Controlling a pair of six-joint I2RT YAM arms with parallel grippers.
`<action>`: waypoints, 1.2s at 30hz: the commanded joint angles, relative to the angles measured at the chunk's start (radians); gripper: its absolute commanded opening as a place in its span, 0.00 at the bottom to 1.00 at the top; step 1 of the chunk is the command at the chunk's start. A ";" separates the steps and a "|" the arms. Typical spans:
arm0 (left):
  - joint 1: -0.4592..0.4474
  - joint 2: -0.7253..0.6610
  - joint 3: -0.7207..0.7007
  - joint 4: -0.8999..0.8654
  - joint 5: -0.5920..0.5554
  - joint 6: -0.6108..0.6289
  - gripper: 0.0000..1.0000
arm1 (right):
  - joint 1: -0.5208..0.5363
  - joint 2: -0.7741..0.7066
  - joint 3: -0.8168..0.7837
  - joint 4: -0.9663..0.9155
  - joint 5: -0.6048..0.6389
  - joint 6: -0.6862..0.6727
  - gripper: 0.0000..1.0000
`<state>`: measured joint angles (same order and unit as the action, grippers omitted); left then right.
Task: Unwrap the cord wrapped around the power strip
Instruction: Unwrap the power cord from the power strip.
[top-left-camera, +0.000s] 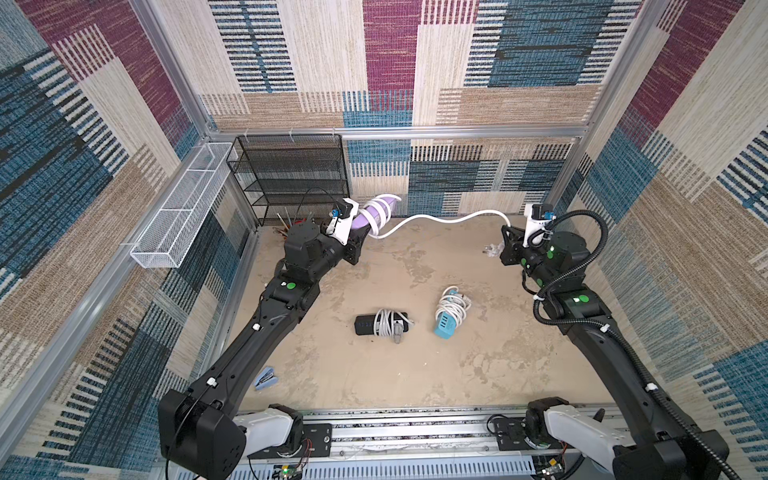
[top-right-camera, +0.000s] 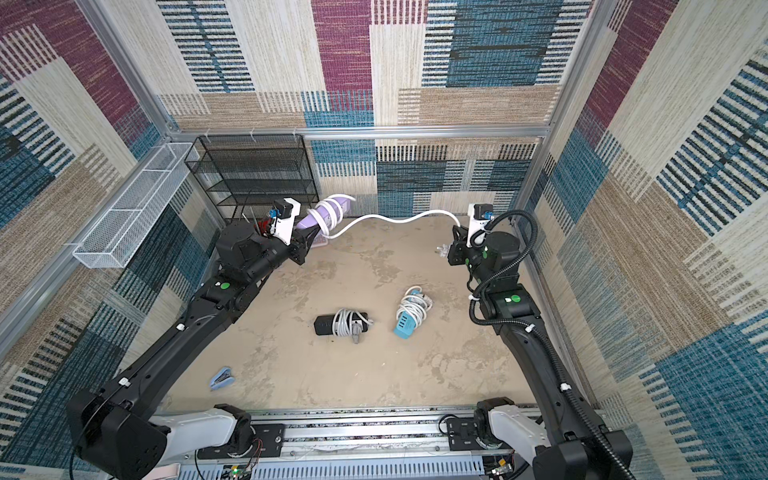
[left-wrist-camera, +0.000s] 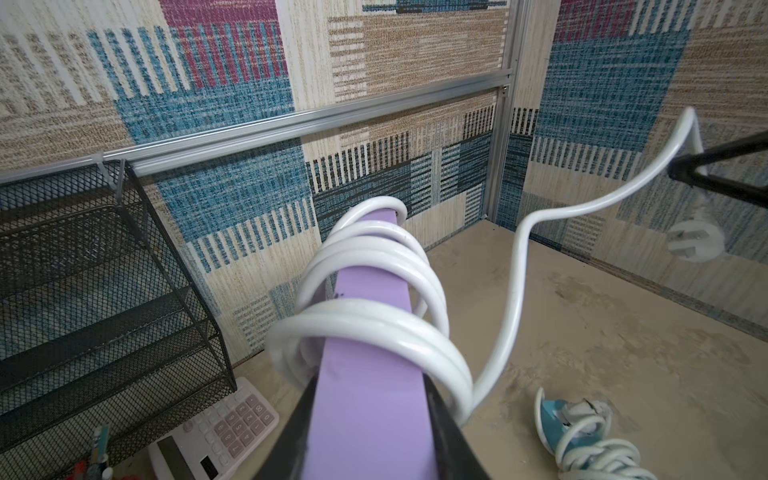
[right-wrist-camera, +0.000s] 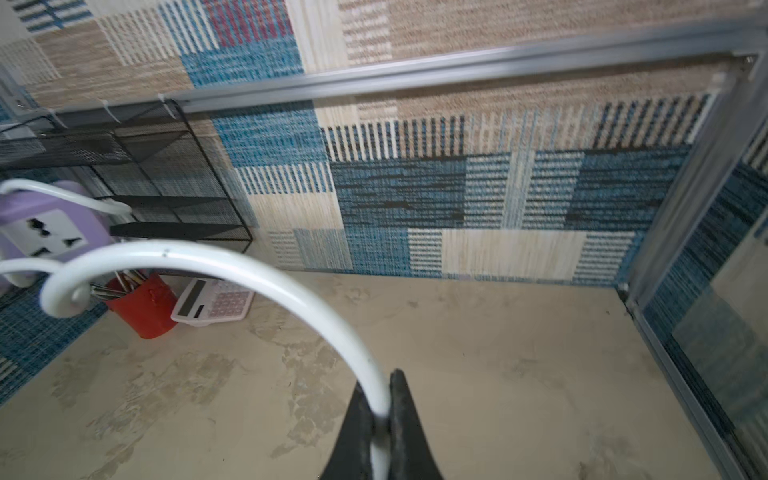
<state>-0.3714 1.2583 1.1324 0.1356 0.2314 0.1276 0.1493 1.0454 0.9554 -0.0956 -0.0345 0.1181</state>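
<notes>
Patchwork carpet walls (top-left-camera: 390, 62) in blue, maroon and beige surround a mottled beige floor (top-left-camera: 374, 374). A black mesh shelf (top-left-camera: 291, 174) stands just behind the left claw (top-left-camera: 357, 239); a white wire basket (top-left-camera: 178, 208) hangs left of it.

Beige tabletop (top-left-camera: 478, 365) with black power strip (top-left-camera: 365, 325), blue power strip (top-left-camera: 443, 330), stapler (top-left-camera: 265, 378), calculator (left-wrist-camera: 216, 432)

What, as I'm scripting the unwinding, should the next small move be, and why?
Probably swing the right end effector, shut on the white cord, around the free end of the purple power strip to lift off one coil: several loops wrap it, while the left end effector holds it raised.
</notes>
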 joint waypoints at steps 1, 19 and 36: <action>-0.009 -0.012 -0.014 0.141 -0.028 0.008 0.00 | 0.001 -0.014 -0.081 -0.013 0.114 0.114 0.00; -0.108 -0.001 -0.058 0.226 -0.002 -0.005 0.00 | -0.001 0.193 -0.402 0.056 0.102 0.319 0.00; -0.133 0.033 -0.059 0.252 0.069 -0.043 0.00 | 0.001 0.222 -0.401 0.092 0.043 0.314 0.75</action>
<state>-0.5018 1.2907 1.0710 0.2966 0.2817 0.1032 0.1493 1.2987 0.5385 -0.0185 -0.0002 0.4461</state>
